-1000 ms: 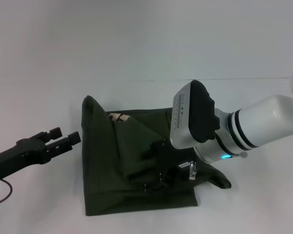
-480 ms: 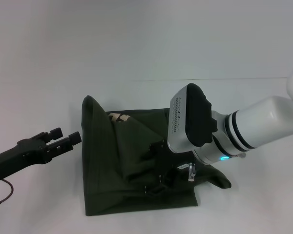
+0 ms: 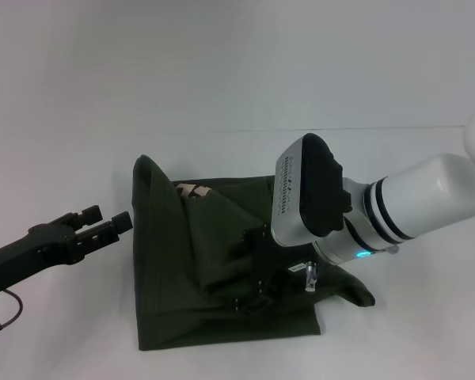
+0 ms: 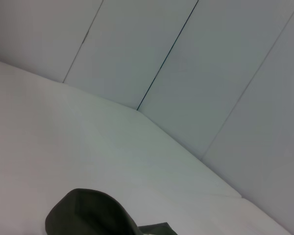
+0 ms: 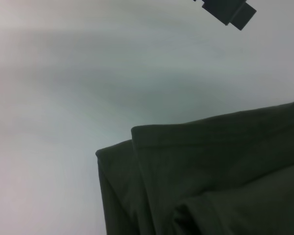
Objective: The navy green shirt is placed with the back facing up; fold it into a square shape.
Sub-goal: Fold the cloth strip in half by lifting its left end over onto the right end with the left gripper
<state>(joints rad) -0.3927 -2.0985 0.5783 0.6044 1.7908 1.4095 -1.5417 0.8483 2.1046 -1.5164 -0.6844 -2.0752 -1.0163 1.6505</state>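
Observation:
The navy green shirt (image 3: 190, 269) lies partly folded and rumpled in the middle of the white table, with a small cream patch (image 3: 192, 191) showing near its far edge. My right gripper (image 3: 255, 273) is low over the shirt's right half, mostly hidden under its white wrist and dark against the cloth. My left gripper (image 3: 107, 219) is open and empty, just left of the shirt's left edge and apart from it. The right wrist view shows stacked folds of the shirt (image 5: 210, 171) and the left gripper far off. The left wrist view shows one corner of the shirt (image 4: 88, 215).
The white table (image 3: 222, 79) stretches around the shirt on all sides. Its far edge meets pale wall panels (image 4: 210, 73). A dark cable (image 3: 4, 317) hangs below the left arm near the front left.
My right wrist has stayed almost still over the shirt. The left gripper and the shirt have hardly moved.

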